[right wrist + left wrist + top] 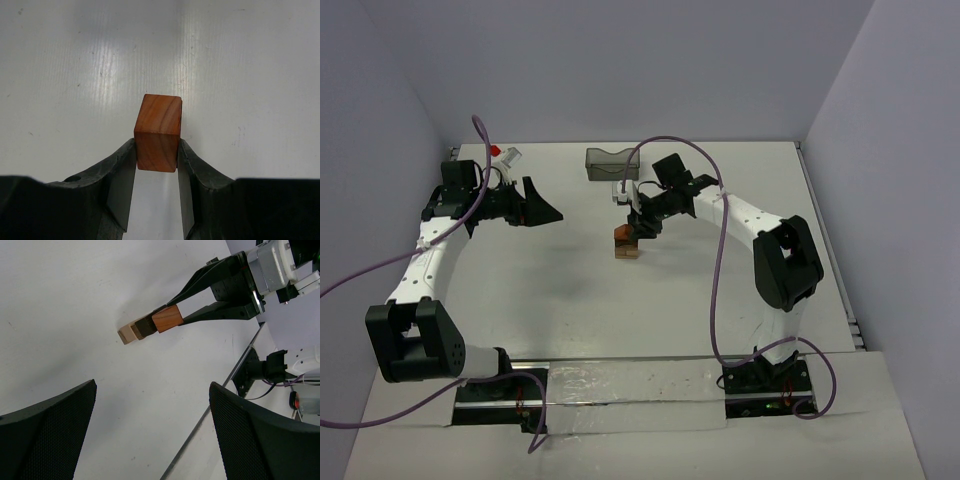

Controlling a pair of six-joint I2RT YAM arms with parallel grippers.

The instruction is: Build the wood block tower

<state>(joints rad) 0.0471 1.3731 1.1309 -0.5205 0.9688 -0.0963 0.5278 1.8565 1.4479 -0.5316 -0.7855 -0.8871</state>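
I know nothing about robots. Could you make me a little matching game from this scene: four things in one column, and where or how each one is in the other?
Things:
1 left pincer
2 right pincer
3 reddish-brown block
4 dark bin

States:
A topmost, over the dark brown block
B standing alone at the back
C wide open, empty
D shut on a block

Pairs: 1-C; 2-D; 3-A; 4-B
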